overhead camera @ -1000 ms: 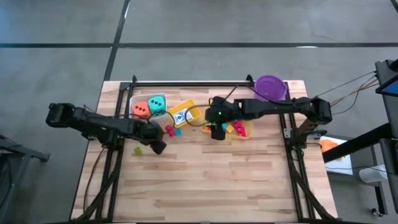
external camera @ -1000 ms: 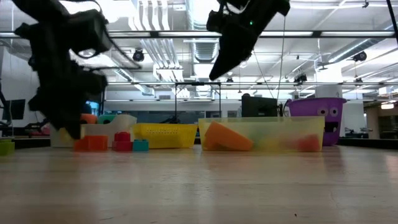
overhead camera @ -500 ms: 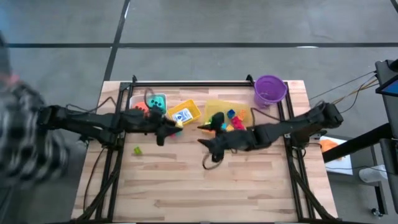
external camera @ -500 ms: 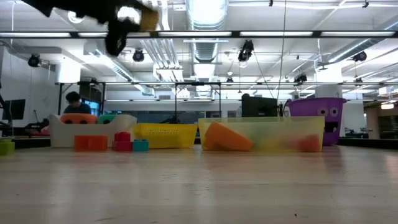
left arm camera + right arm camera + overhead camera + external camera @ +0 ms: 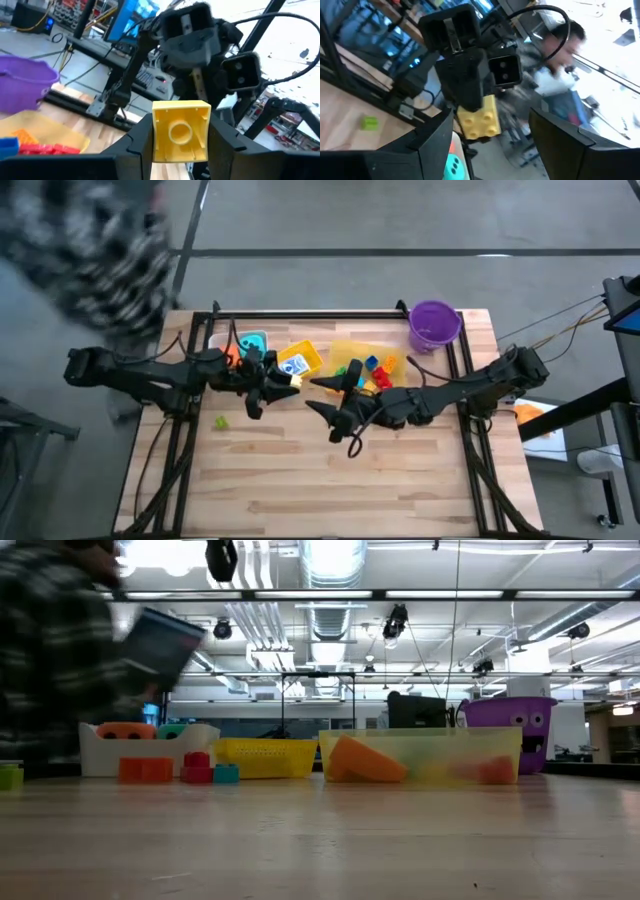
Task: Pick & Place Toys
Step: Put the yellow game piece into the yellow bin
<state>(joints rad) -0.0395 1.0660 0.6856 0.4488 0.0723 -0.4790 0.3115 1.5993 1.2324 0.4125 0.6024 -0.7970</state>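
Visible in all but the low view: yellow brick (image 5: pixel 180 131) in left gripper (image 5: pixel 177 145).

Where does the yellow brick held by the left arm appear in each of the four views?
High view: yellow brick at the left gripper's tip, beside the yellow bin.
Low view: not in it.
Left wrist view: brick centred, clamped between its jaws.
Right wrist view: brick under the left gripper, mid-picture.
Shared landmark: purple bucket.

Dice (image 5: pixel 245 346) in bin (image 5: pixel 212 340); bucket (image 5: pixel 434 323) far-right
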